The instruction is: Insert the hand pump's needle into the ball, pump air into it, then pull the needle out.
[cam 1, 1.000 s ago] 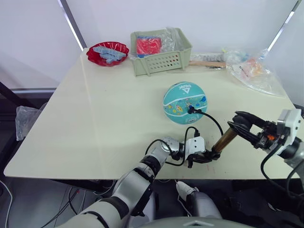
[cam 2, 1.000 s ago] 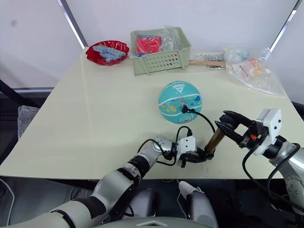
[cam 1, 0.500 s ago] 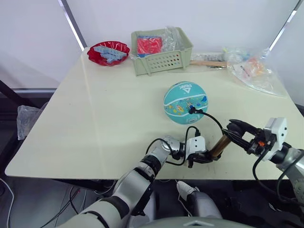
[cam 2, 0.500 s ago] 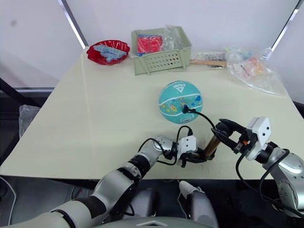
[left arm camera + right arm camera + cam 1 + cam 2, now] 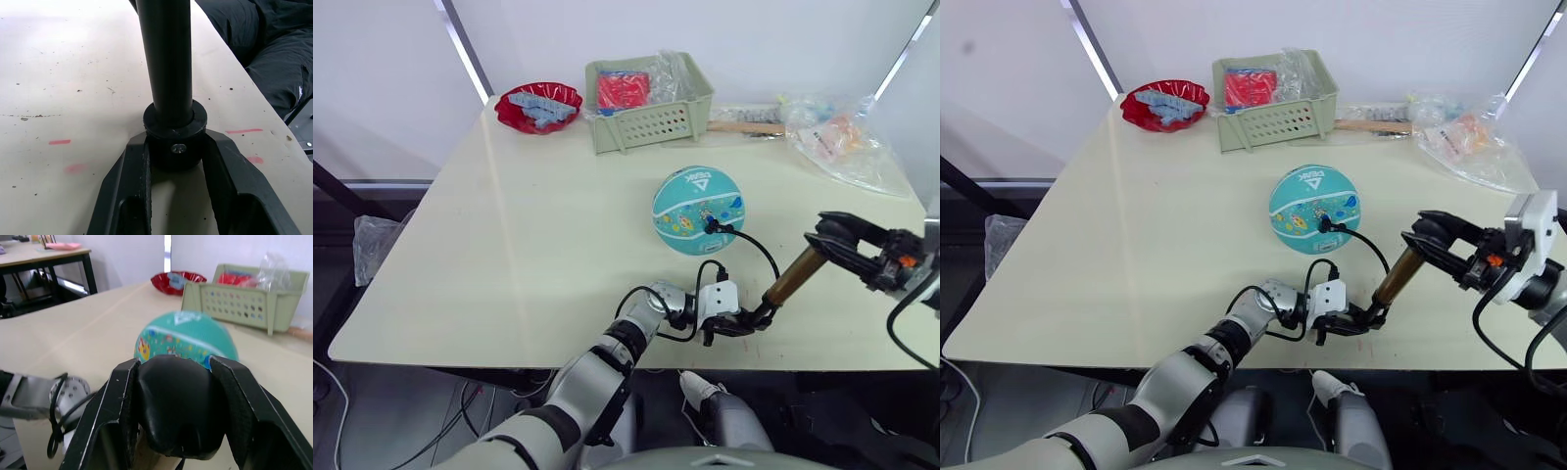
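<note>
On a cream worktop [image 5: 538, 245] before white walls, the left tool [image 5: 749, 323] pinches the black base of the hand pump [image 5: 790, 280] at the near edge, while the right tool [image 5: 837, 235] clamps its handle. Its hose runs to the ball [image 5: 697, 210] mid-worktop, the needle [image 5: 708, 226] apparently seated in it, though too small to confirm. Pumping looks underway; withdrawal remains. A green basket [image 5: 646, 108] stands beyond.

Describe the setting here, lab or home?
Probably a lab or test room: plain white walls, a bare cream table with red tape marks, a green plastic basket, a red bowl, and black-legged work tables behind.
</note>
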`<state>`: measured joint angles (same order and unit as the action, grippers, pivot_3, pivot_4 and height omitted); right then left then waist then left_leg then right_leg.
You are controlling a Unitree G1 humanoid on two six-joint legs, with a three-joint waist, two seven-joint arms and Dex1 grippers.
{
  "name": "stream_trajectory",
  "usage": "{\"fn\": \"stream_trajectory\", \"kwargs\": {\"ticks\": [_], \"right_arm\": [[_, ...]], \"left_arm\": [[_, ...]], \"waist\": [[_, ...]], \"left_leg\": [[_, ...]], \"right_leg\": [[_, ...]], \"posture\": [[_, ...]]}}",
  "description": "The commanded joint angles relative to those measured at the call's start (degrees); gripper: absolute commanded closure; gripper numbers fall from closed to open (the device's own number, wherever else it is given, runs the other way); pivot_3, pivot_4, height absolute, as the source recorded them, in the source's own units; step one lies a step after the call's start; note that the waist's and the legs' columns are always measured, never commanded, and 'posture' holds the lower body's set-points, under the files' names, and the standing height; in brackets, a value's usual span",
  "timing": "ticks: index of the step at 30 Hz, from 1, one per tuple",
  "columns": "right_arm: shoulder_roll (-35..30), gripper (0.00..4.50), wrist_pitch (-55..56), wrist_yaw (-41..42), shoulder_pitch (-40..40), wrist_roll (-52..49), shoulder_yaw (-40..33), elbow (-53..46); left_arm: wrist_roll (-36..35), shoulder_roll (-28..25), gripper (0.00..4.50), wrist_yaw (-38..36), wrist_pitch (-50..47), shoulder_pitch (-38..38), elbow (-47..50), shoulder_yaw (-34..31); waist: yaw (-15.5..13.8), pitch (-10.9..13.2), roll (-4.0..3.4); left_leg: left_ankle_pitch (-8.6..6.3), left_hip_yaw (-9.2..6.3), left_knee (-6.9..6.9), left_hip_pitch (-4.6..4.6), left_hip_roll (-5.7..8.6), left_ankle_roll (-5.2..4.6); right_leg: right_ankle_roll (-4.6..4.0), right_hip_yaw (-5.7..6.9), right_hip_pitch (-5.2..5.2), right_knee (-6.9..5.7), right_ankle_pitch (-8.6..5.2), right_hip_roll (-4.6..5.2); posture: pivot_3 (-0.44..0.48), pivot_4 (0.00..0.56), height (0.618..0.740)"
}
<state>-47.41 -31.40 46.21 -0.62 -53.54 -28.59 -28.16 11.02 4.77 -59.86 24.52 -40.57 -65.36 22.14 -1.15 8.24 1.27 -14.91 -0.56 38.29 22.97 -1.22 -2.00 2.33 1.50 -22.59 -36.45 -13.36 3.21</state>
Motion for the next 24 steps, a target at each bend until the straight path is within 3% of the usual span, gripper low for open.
{"fn": "stream_trajectory", "kwargs": {"ticks": [1, 8, 12, 19, 24], "right_arm": [[-2.40, 2.78, -0.58, -1.06, 3.70, -5.52, -7.25, -0.87], [-6.02, 2.78, -6.17, -4.33, 8.83, -14.12, -9.38, -1.00], [-5.47, 2.78, -7.36, -3.55, 6.63, -12.50, -7.15, -2.14], [-2.56, 2.78, -3.29, 0.07, -1.71, -1.54, 1.47, -3.88], [3.86, 2.78, 6.68, 1.68, -7.72, 11.35, 11.97, -1.82]], "left_arm": [[3.97, -1.48, 3.45, -0.41, -1.94, 2.36, -4.89, 2.76], [4.13, -1.68, 3.45, -0.33, -1.89, 2.32, -5.09, 2.83], [4.19, -1.64, 3.45, -0.36, -1.81, 2.31, -5.11, 2.90], [4.11, -1.62, 3.45, -0.13, -1.83, 2.13, -5.10, 2.80], [4.15, -1.83, 3.45, 0.03, -1.70, 2.19, -5.11, 2.72]], "waist": [[-0.01, 0.03, 0.00], [0.04, 0.09, -0.03], [0.06, 0.08, -0.04], [0.10, -0.03, 0.10], [0.29, -0.72, 0.75]], "left_leg": [[0.00, 0.01, 0.01, 0.00, 0.00, 0.00], [0.00, 0.01, 0.01, 0.00, -0.02, 0.00], [0.00, 0.03, 0.01, 0.01, -0.02, 0.00], [0.00, -0.02, 0.00, -0.06, -0.04, 0.00], [0.00, -0.10, -0.02, -0.21, -0.14, 0.00]], "right_leg": [[0.00, -0.01, 0.00, 0.00, 0.00, 0.00], [0.00, -0.02, 0.00, 0.00, 0.01, 0.00], [0.00, -0.04, -0.01, -0.01, 0.01, 0.00], [-0.01, -0.01, 0.05, -0.01, 0.00, -0.06], [0.13, 0.05, 0.15, -0.01, -0.12, -0.13]], "posture": [[0.000, 0.150, 0.738], [0.000, 0.150, 0.738], [0.000, 0.150, 0.738], [0.000, 0.150, 0.738], [0.000, 0.150, 0.738]]}}
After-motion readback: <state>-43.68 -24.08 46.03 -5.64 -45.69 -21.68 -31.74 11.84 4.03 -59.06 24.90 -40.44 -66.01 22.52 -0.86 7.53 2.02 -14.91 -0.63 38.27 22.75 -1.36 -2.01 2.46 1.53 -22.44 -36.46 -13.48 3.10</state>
